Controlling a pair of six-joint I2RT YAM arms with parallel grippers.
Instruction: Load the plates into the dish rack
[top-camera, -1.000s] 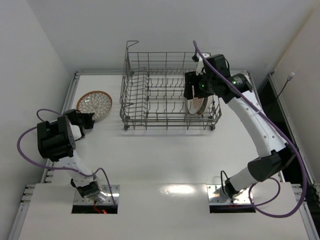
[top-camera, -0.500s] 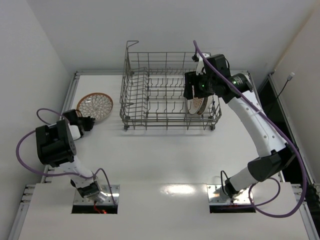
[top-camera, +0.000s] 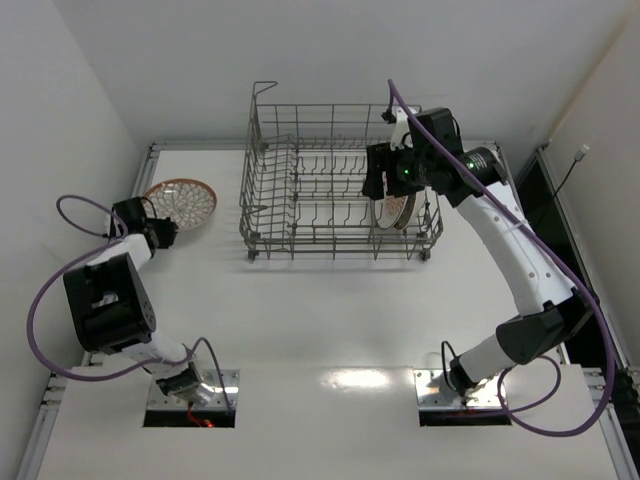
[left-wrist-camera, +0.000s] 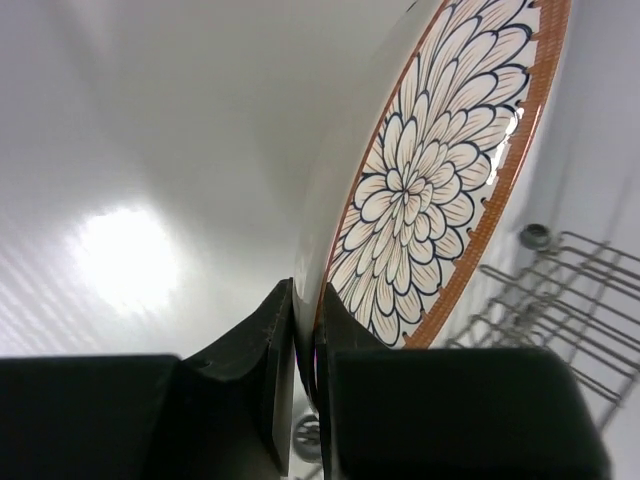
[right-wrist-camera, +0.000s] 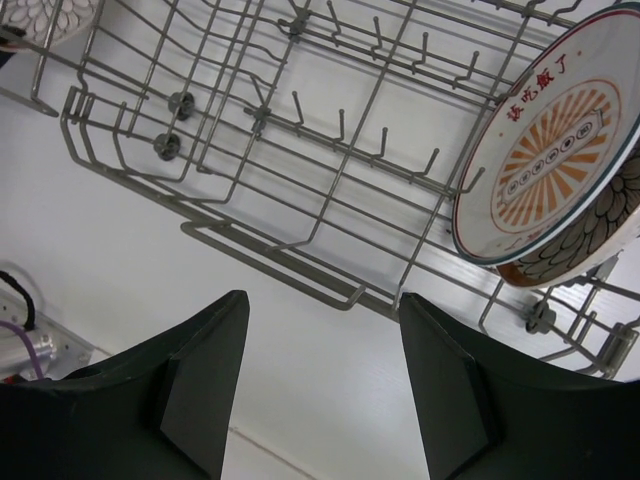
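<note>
A petal-pattern plate (top-camera: 182, 200) with an orange rim sits at the table's far left. My left gripper (top-camera: 160, 232) is shut on its near rim. The left wrist view shows the plate (left-wrist-camera: 420, 190) tilted, its edge pinched at the gripper (left-wrist-camera: 305, 330). The grey wire dish rack (top-camera: 340, 238) stands at the back centre. Two plates (top-camera: 395, 210) stand on edge in its right end: a sunburst one (right-wrist-camera: 550, 170) and a petal one (right-wrist-camera: 600, 250) behind it. My right gripper (top-camera: 385, 185) hovers over them, open and holding nothing (right-wrist-camera: 325, 370).
The table's metal side rail (top-camera: 140, 190) runs just left of the held plate, with the white wall beyond. Upright tines (right-wrist-camera: 340, 125) fill the rack's floor. Purple cables (top-camera: 60, 290) loop off both arms.
My left gripper has shut on the plate's rim and the arm has risen, shifting the plate slightly back and tilting it. The right arm has not moved.
</note>
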